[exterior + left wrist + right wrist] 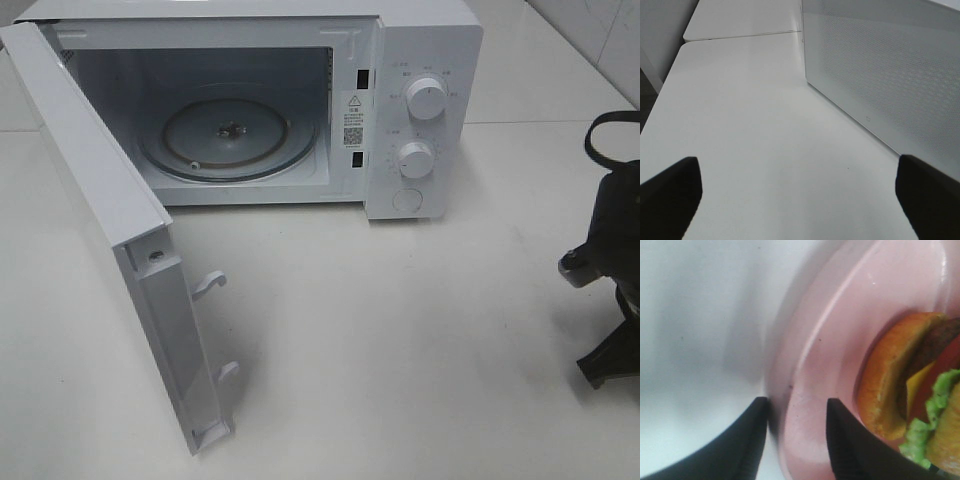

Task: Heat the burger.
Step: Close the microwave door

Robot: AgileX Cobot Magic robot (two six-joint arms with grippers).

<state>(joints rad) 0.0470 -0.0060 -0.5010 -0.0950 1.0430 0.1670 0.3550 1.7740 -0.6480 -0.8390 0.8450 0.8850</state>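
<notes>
Right fingers (752, 440) pinching the rim of the pink plate (840, 340); left fingers (670, 195) spread.
Burger (920, 400): golden bun, dark patty, cheese, lettuce, right of frame, seen only by the right wrist; overhead shows the open microwave (420, 60).

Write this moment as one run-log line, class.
microwave: door open, turntable bare | right gripper: astride pink plate rim | burger: on plate | left gripper: open, idle

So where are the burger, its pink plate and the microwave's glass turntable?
burger (890, 390): right wrist view, on the bun's golden side.
pink plate (835, 340): right wrist view, on its bare rim.
glass turntable (228, 135): exterior high view, near its centre hub.
</notes>
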